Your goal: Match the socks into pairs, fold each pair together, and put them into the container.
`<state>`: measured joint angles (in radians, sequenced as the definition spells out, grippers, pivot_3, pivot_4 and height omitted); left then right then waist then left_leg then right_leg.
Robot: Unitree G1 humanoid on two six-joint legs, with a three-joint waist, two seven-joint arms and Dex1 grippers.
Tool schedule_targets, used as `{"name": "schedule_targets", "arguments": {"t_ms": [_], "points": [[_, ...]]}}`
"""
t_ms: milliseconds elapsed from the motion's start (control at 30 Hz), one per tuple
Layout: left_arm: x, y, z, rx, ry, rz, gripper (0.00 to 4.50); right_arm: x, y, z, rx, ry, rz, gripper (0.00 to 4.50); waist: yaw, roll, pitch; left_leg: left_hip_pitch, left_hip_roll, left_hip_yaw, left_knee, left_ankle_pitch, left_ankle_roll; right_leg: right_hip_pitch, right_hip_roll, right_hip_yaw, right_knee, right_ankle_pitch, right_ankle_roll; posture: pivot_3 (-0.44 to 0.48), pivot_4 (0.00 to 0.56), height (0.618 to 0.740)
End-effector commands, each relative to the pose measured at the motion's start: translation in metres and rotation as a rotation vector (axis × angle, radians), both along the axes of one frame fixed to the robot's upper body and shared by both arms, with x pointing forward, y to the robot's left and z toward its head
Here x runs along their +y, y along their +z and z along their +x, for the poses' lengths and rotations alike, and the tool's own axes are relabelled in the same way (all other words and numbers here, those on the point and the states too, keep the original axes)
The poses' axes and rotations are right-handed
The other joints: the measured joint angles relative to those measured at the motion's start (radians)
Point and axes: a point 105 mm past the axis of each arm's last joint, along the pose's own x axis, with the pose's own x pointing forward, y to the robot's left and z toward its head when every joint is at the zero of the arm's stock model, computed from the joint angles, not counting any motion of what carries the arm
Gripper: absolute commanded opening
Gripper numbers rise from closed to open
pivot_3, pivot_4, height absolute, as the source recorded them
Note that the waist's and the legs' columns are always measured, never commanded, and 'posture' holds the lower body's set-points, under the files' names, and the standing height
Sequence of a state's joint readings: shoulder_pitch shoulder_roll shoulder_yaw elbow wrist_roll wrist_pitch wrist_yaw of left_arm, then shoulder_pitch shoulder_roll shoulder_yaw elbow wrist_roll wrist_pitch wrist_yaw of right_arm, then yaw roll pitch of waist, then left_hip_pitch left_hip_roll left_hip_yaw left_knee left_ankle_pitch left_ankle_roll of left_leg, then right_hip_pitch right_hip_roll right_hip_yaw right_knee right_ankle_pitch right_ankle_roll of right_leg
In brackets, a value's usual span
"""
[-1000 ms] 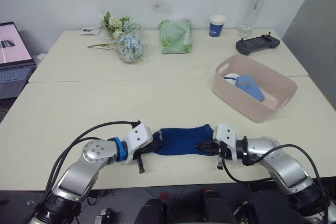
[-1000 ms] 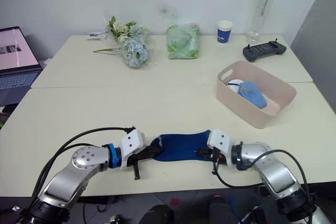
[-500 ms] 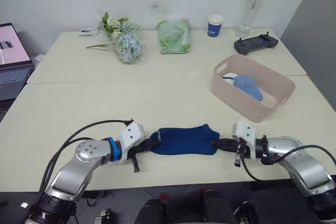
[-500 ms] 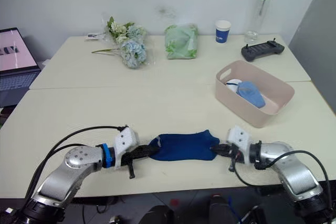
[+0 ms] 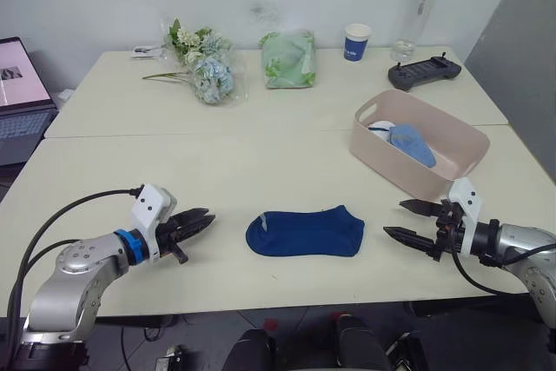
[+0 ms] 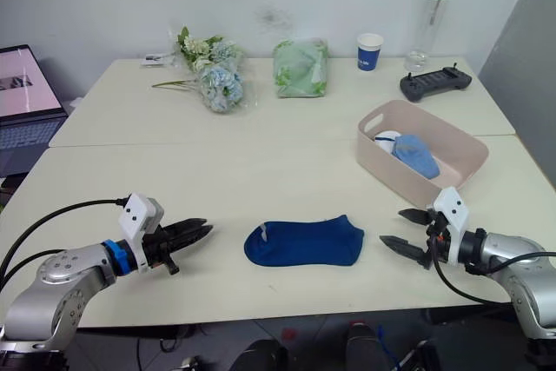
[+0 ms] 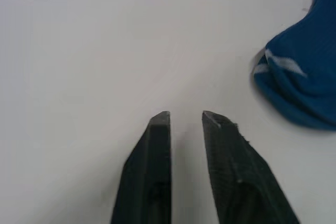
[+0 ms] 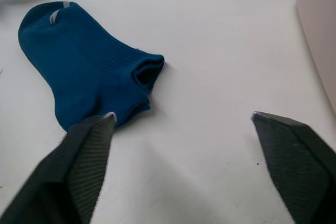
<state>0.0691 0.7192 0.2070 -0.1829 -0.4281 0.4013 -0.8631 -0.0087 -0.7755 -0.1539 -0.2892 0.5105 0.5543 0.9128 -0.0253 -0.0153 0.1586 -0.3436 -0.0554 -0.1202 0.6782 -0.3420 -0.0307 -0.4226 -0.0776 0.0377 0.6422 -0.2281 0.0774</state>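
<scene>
- Spanning most of the scene, the cream table (image 5: 261, 158) carries everything else; a seam runs across it from left to right.
- Sitting toward the right side of the table, the pale pink container (image 5: 420, 142) holds a light blue sock (image 5: 411, 143) lying partly over a white sock (image 5: 380, 130) — both rest inside the tub, against its floor.
- Lying flat on the near middle of the table, the dark navy socks (image 5: 306, 232) form one stacked bundle, rounded end to the left and cuff openings to the right; in the right wrist view two cuffs show one on top of the other.
- Resting low over the table left of the navy bundle, the left gripper (image 5: 196, 223) points at it but stays apart from it — its two black fingers (image 7: 155, 169) have only a narrow gap between them and hold nothing.
- Hovering right of the bundle and just near of the container, the right gripper (image 5: 411, 221) has its fingers spread wide, with nothing between them.
- Standing along the far edge, from left to right: a bunch of pale blue flowers (image 5: 207, 72), a green plastic bag (image 5: 289, 59), a blue paper cup (image 5: 357, 43), a clear bottle (image 5: 420, 11) with a green cap, and a dark handheld controller (image 5: 426, 71).
- Showing at the far left edge, off the table, an open laptop (image 5: 21, 97).
</scene>
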Motion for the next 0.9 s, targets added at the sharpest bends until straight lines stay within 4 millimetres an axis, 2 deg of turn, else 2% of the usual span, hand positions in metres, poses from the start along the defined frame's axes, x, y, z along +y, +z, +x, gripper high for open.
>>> {"name": "schedule_targets", "arguments": {"t_ms": [33, 100, 333, 467, 633, 800, 900], "points": [[0.003, 0.011, 0.004, -0.076, 0.016, 0.027, 2.39, 0.014, 0.004, 0.001, -0.018, 0.028, 0.016, 4.5, 0.0, 0.0, 0.0, 0.0, 0.0, 0.0, 0.0, 0.0, 0.0, 0.0, 0.0, 0.0, 0.0, 0.0, 0.0, 0.0, 0.15, 0.74], [0.001, 0.013, 0.007, -0.096, 0.02, 0.039, 3.04, 0.028, -0.002, 0.002, 0.018, 0.044, 0.028, 4.5, 0.0, 0.0, 0.0, 0.0, 0.0, 0.0, 0.0, 0.001, -0.001, 0.0, 0.0, 0.0, 0.0, 0.0, 0.0, 0.0, 0.15, 0.74], [-0.006, 0.012, 0.008, -0.109, 0.012, 0.036, 3.04, 0.061, -0.027, -0.006, 0.078, 0.093, 0.007, 4.5, 0.0, 0.0, 0.0, -0.001, 0.0, -0.001, 0.0, 0.001, -0.001, -0.001, 0.0, 0.0, 0.0, 0.0, 0.0, 0.0, 0.15, 0.74], [-0.009, 0.011, 0.006, -0.103, -0.001, 0.036, 3.07, 0.067, -0.025, -0.01, 0.11, 0.133, 0.031, 3.57, 0.0, 0.0, 0.0, -0.001, 0.0, -0.001, 0.0, 0.001, -0.001, -0.001, -0.001, 0.0, 0.0, 0.0, 0.0, 0.0, 0.15, 0.74], [-0.011, 0.015, 0.008, -0.119, -0.001, 0.038, 3.07, 0.071, -0.023, -0.013, 0.111, 0.153, 0.043, 1.76, 0.0, 0.0, 0.0, -0.001, 0.0, -0.001, 0.0, 0.001, -0.001, -0.001, -0.001, -0.001, 0.0, 0.0, 0.0, 0.0, 0.15, 0.74], [-0.015, 0.015, 0.006, -0.114, -0.018, 0.036, 3.07, 0.067, -0.019, -0.004, 0.097, 0.121, 0.046, 0.02, 0.0, 0.0, 0.0, -0.001, -0.001, -0.001, 0.0, 0.001, -0.001, -0.001, -0.001, -0.001, 0.0, 0.0, 0.0, 0.0, 0.15, 0.74], [-0.03, 0.019, 0.004, -0.123, -0.094, 0.034, 3.07, 0.057, -0.014, 0.002, 0.098, 0.123, 0.035, 0.02, -0.001, 0.0, 0.0, -0.001, -0.001, -0.001, 0.0, 0.001, -0.001, -0.001, -0.001, -0.001, 0.0, 0.0, 0.0, 0.0, 0.15, 0.74]]}}
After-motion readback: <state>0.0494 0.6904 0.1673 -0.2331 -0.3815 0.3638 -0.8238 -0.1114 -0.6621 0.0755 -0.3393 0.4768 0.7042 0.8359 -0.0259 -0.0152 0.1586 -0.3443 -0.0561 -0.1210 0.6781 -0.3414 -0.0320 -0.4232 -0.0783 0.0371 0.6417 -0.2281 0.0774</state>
